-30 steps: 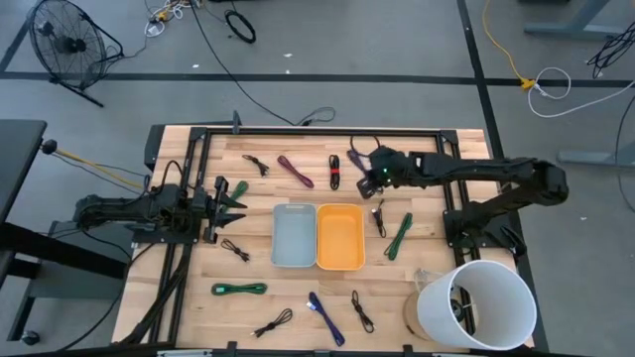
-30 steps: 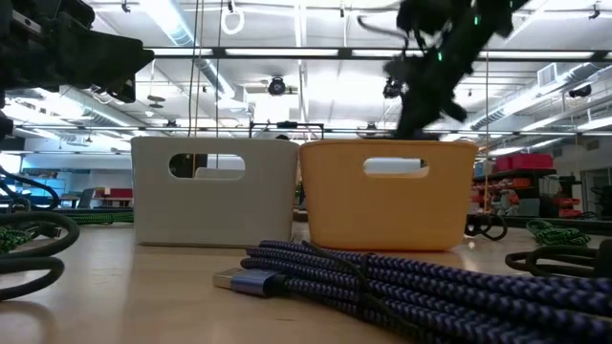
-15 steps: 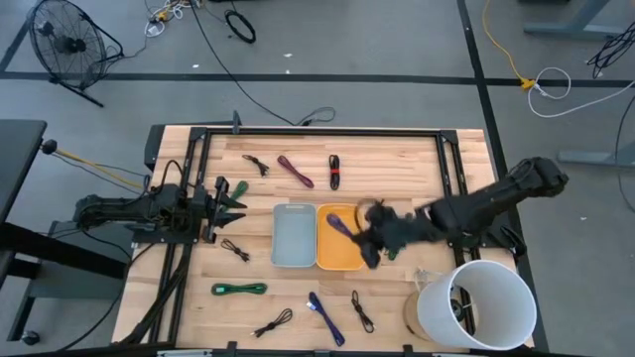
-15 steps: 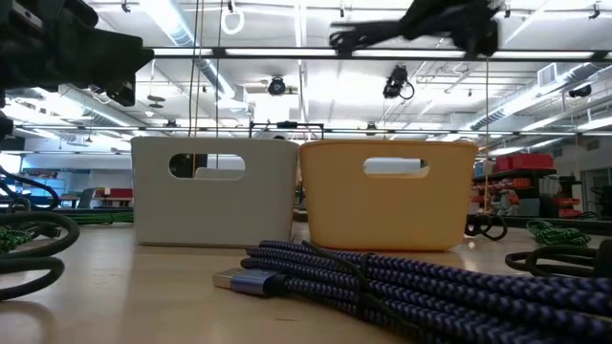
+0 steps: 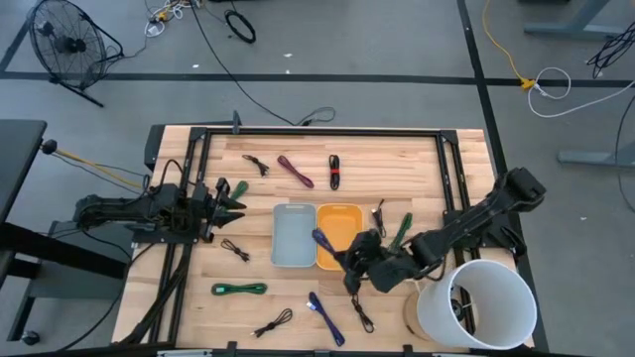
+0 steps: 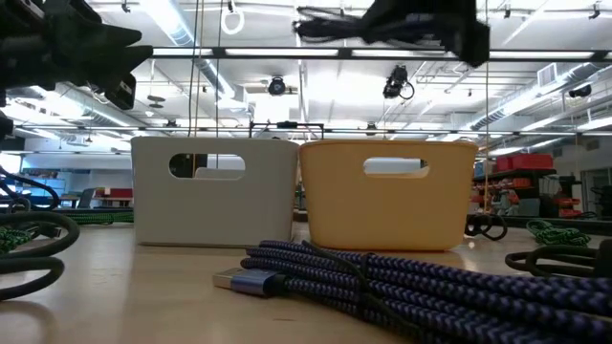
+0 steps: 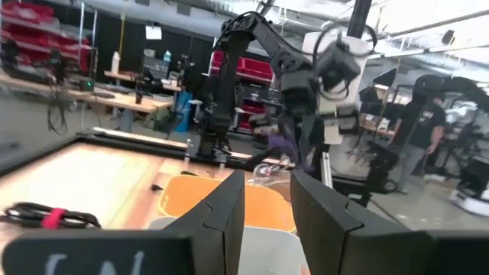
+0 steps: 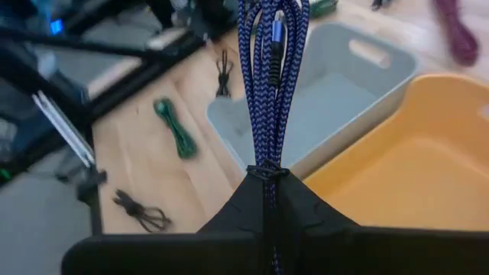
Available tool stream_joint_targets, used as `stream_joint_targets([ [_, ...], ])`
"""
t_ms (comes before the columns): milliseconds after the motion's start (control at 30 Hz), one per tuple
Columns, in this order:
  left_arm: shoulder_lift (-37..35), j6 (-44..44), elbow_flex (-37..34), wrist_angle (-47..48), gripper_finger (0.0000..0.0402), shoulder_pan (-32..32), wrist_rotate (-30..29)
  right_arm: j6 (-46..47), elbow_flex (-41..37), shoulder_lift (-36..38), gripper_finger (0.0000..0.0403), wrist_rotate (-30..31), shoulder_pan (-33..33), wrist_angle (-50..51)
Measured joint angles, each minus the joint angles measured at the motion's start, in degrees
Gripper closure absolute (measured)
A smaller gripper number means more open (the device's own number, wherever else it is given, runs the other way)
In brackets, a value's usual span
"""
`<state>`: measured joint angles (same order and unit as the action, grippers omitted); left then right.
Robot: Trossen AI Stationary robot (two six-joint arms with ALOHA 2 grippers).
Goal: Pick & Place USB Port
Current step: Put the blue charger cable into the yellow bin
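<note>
My right gripper (image 5: 345,258) hangs high above the near edge of the orange bin (image 5: 340,226) and is shut on a blue-purple braided USB cable bundle (image 5: 322,240). The bundle's free end reaches over the seam between the orange bin and the grey bin (image 5: 294,236). In the low view the bundle (image 6: 325,24) juts from the gripper (image 6: 382,24), well above both bins. My left gripper (image 5: 232,198) waits open at the table's left side, next to a green cable (image 5: 239,187). My right gripper pinches the folded cable bundle between its two fingers (image 8: 244,202) at one end of the bundle (image 8: 268,164). The fingers slant downward, pointing toward the table's far left, and the bundle runs on along them. It is lifted clear, with several strands side by side.
Several loose cables lie on the wood: green (image 5: 239,289), blue (image 5: 325,315) and black (image 5: 360,310) near the front, green (image 5: 399,236) right of the orange bin, maroon (image 5: 296,171) and black-red (image 5: 334,171) at the far side. A white bucket (image 5: 476,302) stands at the near right corner.
My right arm has swung from the table's far side, right of the bins, toward the near edge, carrying the cable bundle across the orange bin. It has stayed shut on the bundle, whose free end now points at the seam between the bins.
</note>
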<state>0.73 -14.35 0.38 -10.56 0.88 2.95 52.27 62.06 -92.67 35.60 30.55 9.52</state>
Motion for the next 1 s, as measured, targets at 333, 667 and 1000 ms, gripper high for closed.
stream_joint_targets([
  [333,0.0,-0.52,0.02,0.04,0.0291,-0.02,0.33,3.87,0.0,-4.29,0.0392,2.68,-1.29,6.04],
  [667,0.0,-0.52,0.02,0.08,0.0291,-0.01,0.34,7.8,0.0,-4.28,0.0393,1.76,-3.12,10.78],
  [1000,0.0,-0.52,0.02,0.1,0.0291,-0.01,0.33,5.38,0.0,-4.26,0.0258,0.2,-4.56,11.25],
])
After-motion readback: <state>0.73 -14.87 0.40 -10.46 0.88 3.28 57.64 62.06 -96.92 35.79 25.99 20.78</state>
